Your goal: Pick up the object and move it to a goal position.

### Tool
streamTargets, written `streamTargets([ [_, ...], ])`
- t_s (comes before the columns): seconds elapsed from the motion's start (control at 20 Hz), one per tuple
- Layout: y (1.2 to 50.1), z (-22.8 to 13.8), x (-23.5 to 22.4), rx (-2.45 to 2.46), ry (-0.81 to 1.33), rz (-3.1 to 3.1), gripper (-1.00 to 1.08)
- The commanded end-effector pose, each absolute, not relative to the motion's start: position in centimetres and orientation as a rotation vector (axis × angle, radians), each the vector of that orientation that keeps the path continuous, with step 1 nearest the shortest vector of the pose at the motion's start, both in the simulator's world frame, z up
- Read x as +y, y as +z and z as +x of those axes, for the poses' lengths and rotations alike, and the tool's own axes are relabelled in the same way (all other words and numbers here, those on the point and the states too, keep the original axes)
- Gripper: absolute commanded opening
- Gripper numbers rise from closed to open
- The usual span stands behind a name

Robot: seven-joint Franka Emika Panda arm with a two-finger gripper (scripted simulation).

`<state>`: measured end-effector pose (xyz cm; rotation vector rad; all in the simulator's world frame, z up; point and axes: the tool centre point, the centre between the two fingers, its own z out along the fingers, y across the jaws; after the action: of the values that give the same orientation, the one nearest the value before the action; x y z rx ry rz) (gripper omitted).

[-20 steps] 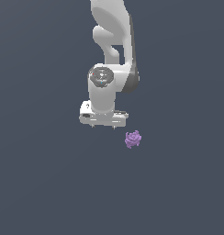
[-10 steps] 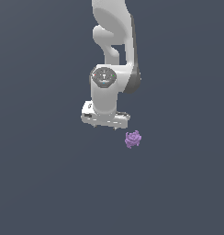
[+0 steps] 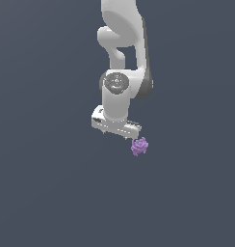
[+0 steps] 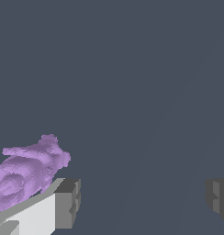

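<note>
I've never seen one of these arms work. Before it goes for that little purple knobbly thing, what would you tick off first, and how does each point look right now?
1. Fingers open: ok. In the wrist view the two fingers stand wide apart with nothing between them.
2. Purple object in sight: ok, it shows in both views.
3. Object between the fingers: not ok. It lies outside one finger, not in the gap; the gripper sits toward the exterior view's left of it.
4. Object free of the gripper: cannot tell; in the wrist view it overlaps the finger.
5. Gripper low enough to grasp: cannot tell, height above the floor is unclear.
6. Goal position known: cannot tell, no marker is visible.
</note>
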<state>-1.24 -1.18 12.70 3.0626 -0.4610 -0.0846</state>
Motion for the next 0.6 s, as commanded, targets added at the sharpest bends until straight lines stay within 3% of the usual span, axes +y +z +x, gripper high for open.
streamTargets([
  [0.0, 12.6, -1.1, -0.4, -0.548, -0.078, 3.050, 1.00],
  [0.55, 11.9, -0.6, 2.8, -0.932, -0.049, 2.964, 1.00],
])
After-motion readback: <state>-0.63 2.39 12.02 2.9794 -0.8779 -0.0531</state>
